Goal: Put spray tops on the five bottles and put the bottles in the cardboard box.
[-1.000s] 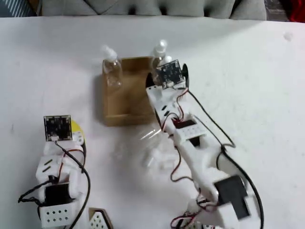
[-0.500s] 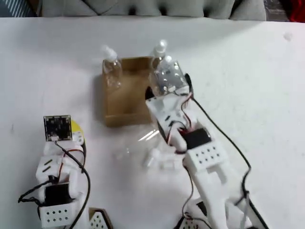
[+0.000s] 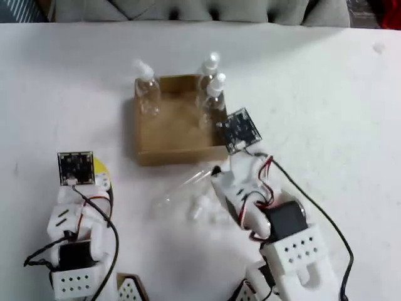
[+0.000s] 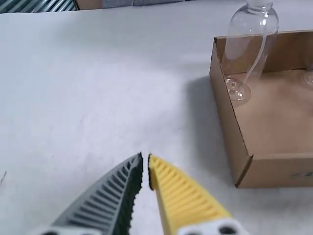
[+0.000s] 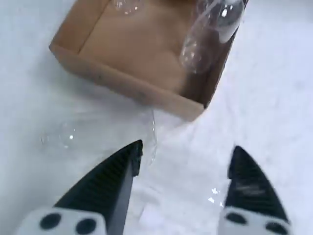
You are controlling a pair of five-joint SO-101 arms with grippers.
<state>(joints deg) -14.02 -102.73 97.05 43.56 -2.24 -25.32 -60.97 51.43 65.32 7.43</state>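
Three bottles (image 3: 148,94) with spray tops stood in the cardboard box (image 3: 175,154) — one at its far left corner, two along its right wall. An uncapped clear bottle (image 5: 98,134) lay on the table (image 3: 326,94) just before the box. The right gripper (image 5: 188,149) hung near it, jaws wide apart and empty; the left gripper (image 4: 145,159) — jaws closed on nothing — sat well apart.

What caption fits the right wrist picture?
Open black gripper near a clear plastic bottle lying beside the brown cardboard box.
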